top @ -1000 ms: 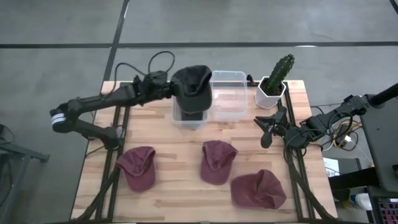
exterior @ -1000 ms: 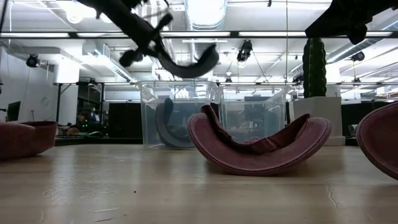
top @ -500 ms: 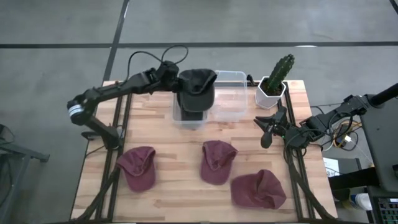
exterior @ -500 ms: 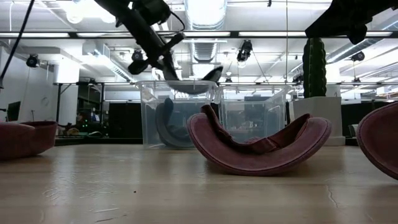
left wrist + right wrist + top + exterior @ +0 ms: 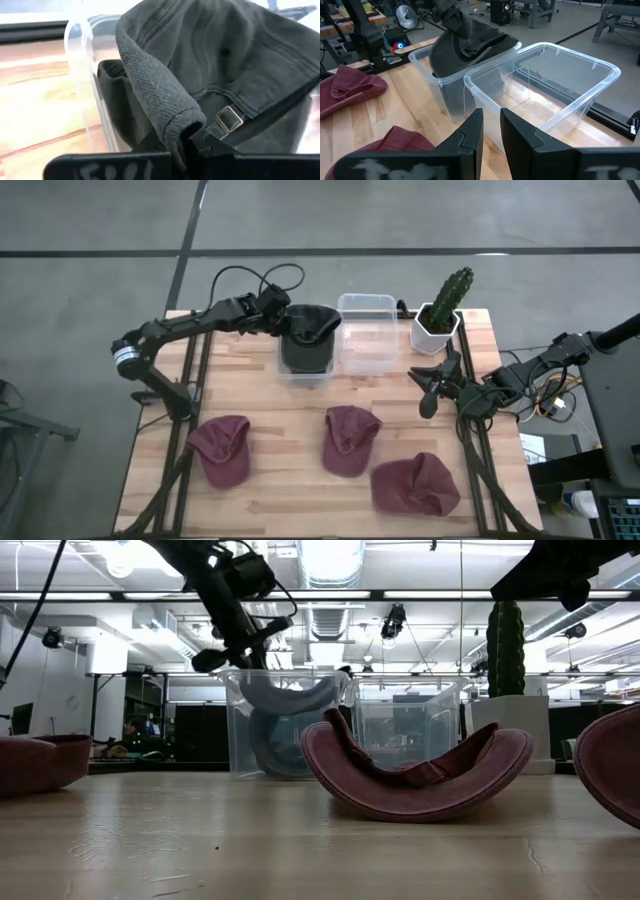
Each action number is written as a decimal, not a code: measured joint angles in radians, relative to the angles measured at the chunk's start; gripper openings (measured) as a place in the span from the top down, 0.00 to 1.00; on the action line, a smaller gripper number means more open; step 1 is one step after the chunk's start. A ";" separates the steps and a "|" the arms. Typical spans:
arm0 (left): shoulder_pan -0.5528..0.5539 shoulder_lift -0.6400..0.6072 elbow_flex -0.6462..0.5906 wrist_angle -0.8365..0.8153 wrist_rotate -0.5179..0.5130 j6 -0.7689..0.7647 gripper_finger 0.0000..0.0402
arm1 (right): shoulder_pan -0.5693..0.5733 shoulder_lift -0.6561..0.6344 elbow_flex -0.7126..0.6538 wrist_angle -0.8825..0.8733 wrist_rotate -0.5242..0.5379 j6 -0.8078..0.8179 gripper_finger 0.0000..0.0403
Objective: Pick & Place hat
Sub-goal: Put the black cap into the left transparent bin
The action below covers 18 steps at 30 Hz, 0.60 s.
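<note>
Dark grey hat (image 5: pixel 307 330) is hanging in the left hand (image 5: pixel 281 322), clamped by its rim, inside the clear bin (image 5: pixel 296 375); beside the bin, the right hand (image 5: pixel 428 383) is waiting, fingers apart.

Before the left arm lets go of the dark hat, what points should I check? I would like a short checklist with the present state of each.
1. Left end effector holds the dark hat: ok; the left wrist view shows the fabric pinched between its fingers.
2. Hat is over the left clear bin, not the empty right bin: ok.
3. Hat is fully below the bin rim: not ok; part sits above the rim.
4. Room in the bin: cannot tell; another dark hat already lies inside.
5. Right end effector is away from the bins, near the cactus pot: ok.
</note>
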 joint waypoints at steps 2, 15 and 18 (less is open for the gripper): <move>0.000 0.000 -0.025 0.037 -0.001 -0.018 0.99 | 0.000 0.000 0.000 0.000 -0.001 0.000 0.85; -0.002 0.000 -0.106 0.098 0.026 -0.072 0.89 | 0.000 0.000 0.000 0.000 -0.001 0.000 0.85; -0.002 0.000 -0.106 0.099 0.026 -0.096 0.89 | 0.000 0.000 0.000 0.000 -0.001 0.000 0.85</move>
